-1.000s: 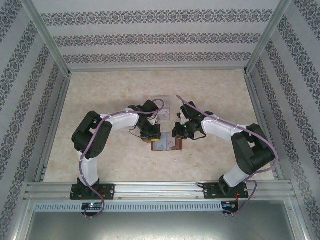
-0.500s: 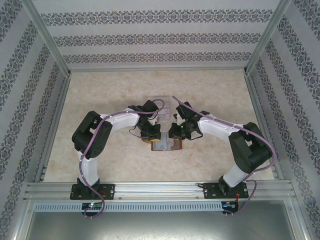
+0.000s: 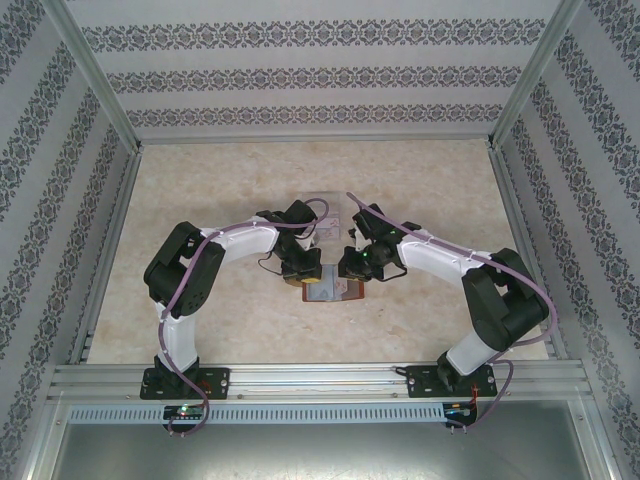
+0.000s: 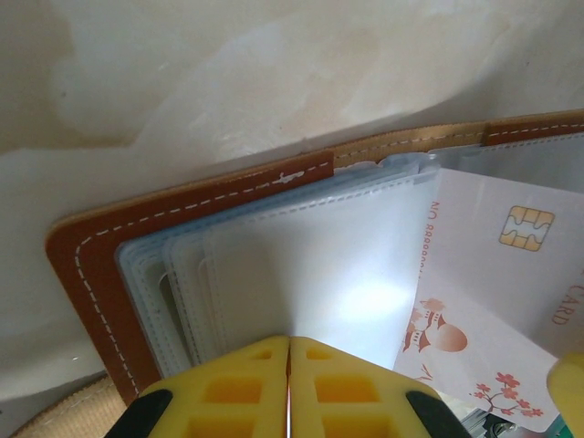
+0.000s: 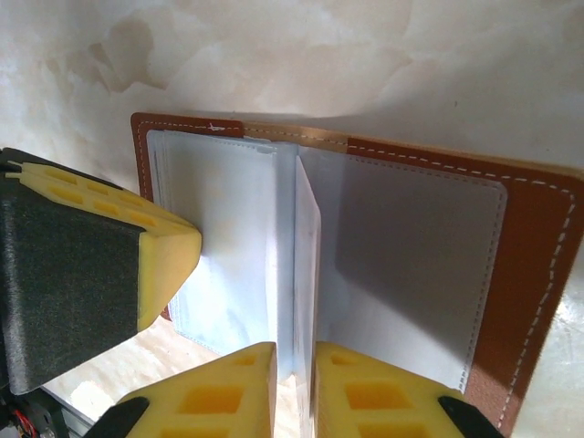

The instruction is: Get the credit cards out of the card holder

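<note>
Counter: beige and marbled, walled on three sides by patterned panels.

Left arm and right arm: we list both as bolted at the near edge and bent inward, their ends meeting over the middle of the counter.

Clear tray: we see it on the far side of the arm ends, partly covered by them.

Card holder: reddish-brown leather with pale stitching, lying open and flat at the middle of the counter, just nearer than the tray, between the two arm ends.

Clear sleeves: we count several, stacked inside the card holder.

Credit card: white, with a gold chip and pink blossom marks, lying askew over the sleeves on the side toward the right arm. Whether a sleeve covers it we cannot tell.

Leaf: thin and whitish, standing on edge along the card holder's fold. Card or sleeve, we cannot tell.

Left fingers: yellow, clenched tip to tip, set against the left-hand sleeves.

Right fingers: yellow, open narrowly around the leaf, not yet grasping it
</note>
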### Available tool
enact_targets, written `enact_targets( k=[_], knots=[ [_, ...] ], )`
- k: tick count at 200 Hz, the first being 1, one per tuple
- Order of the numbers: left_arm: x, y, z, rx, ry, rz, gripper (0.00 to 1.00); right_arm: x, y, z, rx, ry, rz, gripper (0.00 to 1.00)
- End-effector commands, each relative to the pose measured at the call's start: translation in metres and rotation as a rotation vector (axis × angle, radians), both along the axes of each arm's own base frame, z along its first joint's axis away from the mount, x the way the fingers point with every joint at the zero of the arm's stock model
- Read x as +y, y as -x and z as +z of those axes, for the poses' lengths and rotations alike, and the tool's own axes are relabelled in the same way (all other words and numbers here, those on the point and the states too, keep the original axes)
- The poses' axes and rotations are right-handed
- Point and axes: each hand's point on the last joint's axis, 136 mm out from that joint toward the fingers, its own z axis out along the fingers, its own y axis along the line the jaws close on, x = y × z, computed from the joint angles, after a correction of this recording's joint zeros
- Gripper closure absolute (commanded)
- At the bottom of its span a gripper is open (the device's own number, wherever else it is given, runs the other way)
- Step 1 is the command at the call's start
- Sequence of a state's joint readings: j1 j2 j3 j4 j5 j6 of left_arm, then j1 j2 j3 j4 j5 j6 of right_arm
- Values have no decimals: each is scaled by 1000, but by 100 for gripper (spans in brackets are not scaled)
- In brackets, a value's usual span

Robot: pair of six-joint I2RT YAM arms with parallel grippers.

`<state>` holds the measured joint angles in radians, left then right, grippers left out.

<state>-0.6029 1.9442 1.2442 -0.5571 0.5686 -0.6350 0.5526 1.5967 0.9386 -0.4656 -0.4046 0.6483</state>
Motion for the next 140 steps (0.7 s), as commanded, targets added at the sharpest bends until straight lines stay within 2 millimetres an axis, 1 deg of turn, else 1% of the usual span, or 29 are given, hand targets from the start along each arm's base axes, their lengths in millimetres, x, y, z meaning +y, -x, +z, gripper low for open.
enact_targets(
  k=[1, 50, 79, 91, 107, 140],
  knots=[
    [7, 9, -19, 36, -65, -14, 92, 0, 2, 3, -4, 13, 0, 84],
    [7, 9, -19, 35, -64, -14, 92, 0, 1, 0, -1, 19, 5, 87],
    [7, 7, -16, 27, -64, -13, 92, 0, 1, 2, -4, 20, 8, 89],
    [6, 5, -12, 13, -60, -10, 91, -1, 1, 3, -7, 21, 8, 90],
    [6, 3, -6, 1, -58, -10, 88, -2, 1, 6, -14, 23, 6, 90],
    [5, -1, 9, -28, -52, -12, 85, -5, 1, 12, -30, 25, 3, 90]
  ],
)
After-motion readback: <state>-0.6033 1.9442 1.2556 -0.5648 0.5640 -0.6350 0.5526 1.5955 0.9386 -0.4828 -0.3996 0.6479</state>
